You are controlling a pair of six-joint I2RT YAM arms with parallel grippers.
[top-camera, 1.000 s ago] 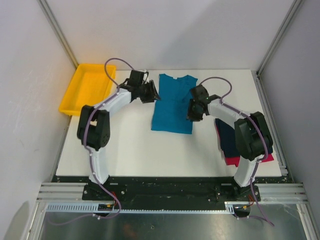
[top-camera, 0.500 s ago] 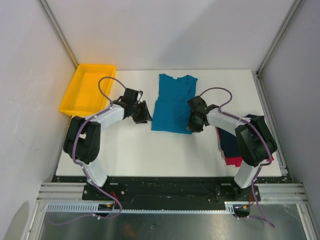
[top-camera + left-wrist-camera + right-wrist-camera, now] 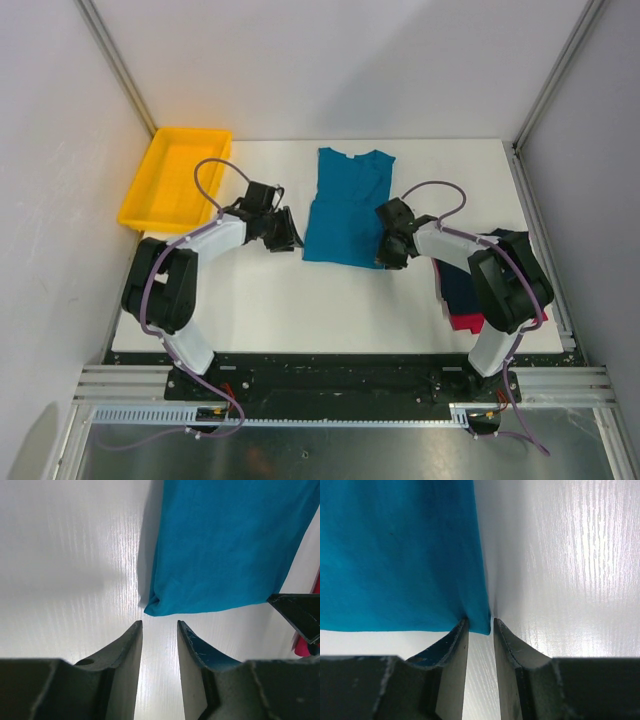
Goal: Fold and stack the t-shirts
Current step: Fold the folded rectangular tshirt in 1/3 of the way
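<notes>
While my 2 claws sit low at its near end, the teal-blue t-shirt (image 3: 345, 205) lies flat on the far middle of the white table (image 3: 260, 300). It is a long narrow panel with the neckline at the far end and the hem toward me. Its cloth is soft and matte, smooth across the middle. The left edge is doubled over, so the near left corner ends in a small rounded roll. My left claw (image 3: 159, 624) is spread a little, with bare table showing in the gap, and that rolled corner lies just ahead of the tips without touching them. My right claw (image 3: 480, 621) is also parted, more narrowly. The near right corner of the shirt comes to a point right at the mouth of the gap, but I cannot tell whether either finger touches it. By the near right edge, the dark navy t-shirt (image 3: 462, 280) lies on the red-pink t-shirt (image 3: 465, 322). My right arm covers most of both, so their shapes are hard to read. At the far left sits a yellow tray (image 3: 180, 175), hard and glossy, with a raised rim.
</notes>
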